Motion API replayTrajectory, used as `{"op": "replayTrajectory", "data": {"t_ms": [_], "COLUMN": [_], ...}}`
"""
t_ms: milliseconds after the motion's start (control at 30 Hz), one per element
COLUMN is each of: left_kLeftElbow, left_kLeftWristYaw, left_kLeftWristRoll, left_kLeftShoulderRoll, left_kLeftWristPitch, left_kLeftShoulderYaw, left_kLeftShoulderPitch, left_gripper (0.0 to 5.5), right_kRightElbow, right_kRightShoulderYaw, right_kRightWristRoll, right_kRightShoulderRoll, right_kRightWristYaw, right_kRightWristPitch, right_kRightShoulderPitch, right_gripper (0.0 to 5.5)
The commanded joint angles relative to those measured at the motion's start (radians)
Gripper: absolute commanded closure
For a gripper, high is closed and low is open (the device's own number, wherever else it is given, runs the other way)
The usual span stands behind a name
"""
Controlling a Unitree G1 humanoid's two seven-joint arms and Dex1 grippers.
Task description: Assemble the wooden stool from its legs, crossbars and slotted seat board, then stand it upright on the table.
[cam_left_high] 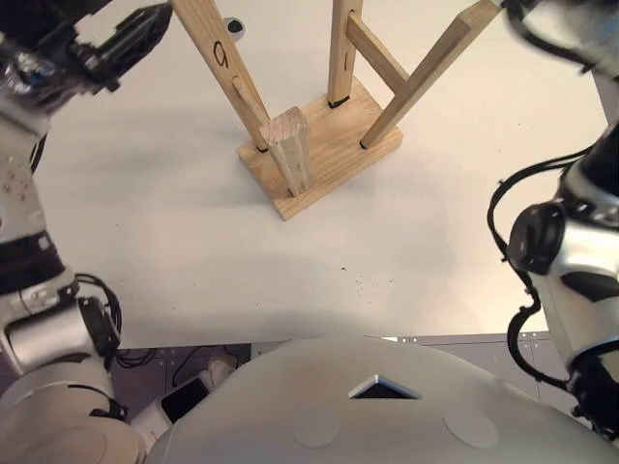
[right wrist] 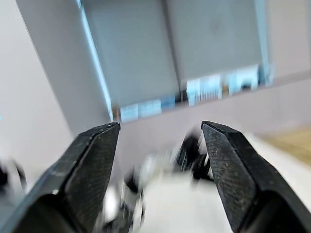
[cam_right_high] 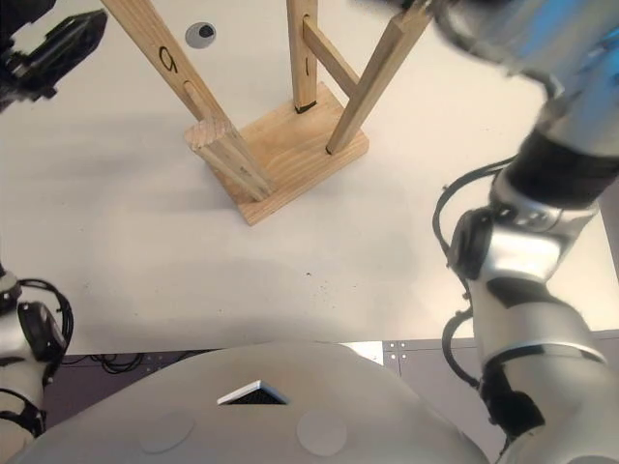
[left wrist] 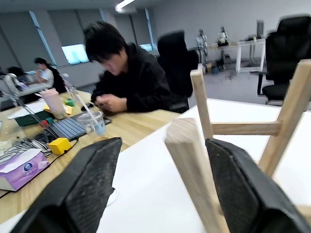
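The wooden stool rests upside down on the white table, its seat board (cam_left_high: 329, 145) flat on the surface. Its legs point up: a near one (cam_left_high: 290, 150), a marked left one (cam_left_high: 227, 68), a back one (cam_left_high: 343, 48) and a right one (cam_left_high: 426, 72). A crossbar (cam_left_high: 377, 53) joins the back and right legs. My left gripper (cam_left_high: 145, 24) hangs open just left of the marked leg, and a leg top (left wrist: 187, 141) stands ahead of its fingers (left wrist: 82, 194). My right gripper (right wrist: 160, 126) is open and empty, high beside the right leg's top.
A small grey round disc (cam_right_high: 201, 34) lies on the table behind the stool. The table's front edge (cam_left_high: 387, 333) runs just ahead of my body. Bare white tabletop (cam_left_high: 174, 222) spreads to the left and front of the stool.
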Motion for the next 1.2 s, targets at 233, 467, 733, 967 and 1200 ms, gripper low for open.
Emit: {"op": "replayTrajectory", "data": {"t_ms": [233, 467, 733, 967, 1200], "left_kLeftElbow": [-0.398, -0.151, 0.013, 0.018, 0.055], "left_kLeftWristYaw": [0.065, 0.165, 0.123, -0.037, -0.234], "left_kLeftWristRoll": [0.003, 0.201, 0.18, -0.044, -0.22], "left_kLeftShoulderRoll": [-0.045, -0.231, -0.298, -0.208, -0.003], "left_kLeftWristPitch": [0.125, -0.057, -0.167, 0.007, 0.248], "left_kLeftShoulderYaw": [-0.235, -0.473, -0.445, -0.333, -0.268], "left_kLeftShoulderPitch": [0.419, 0.328, 0.276, 0.29, 0.218], "left_gripper": [2.36, 2.36, 3.31, 4.01, 4.12], "right_kRightElbow": [0.262, 0.237, 0.334, 0.478, 0.6], "right_kRightShoulderYaw": [0.036, 0.144, 0.164, 0.378, 0.481], "right_kRightWristRoll": [-0.335, -0.502, -0.628, -0.852, -0.896], "right_kRightShoulderRoll": [-0.26, -0.242, -0.274, -0.406, -0.369], "right_kRightWristYaw": [0.045, 0.196, 0.328, 0.75, 1.043], "right_kRightWristPitch": [-0.143, -0.186, -0.233, -0.368, -0.308], "right_kRightShoulderPitch": [0.017, 0.064, 0.089, 0.177, 0.213], "right_gripper": [2.41, 2.41, 2.34, 2.34, 1.57]}}
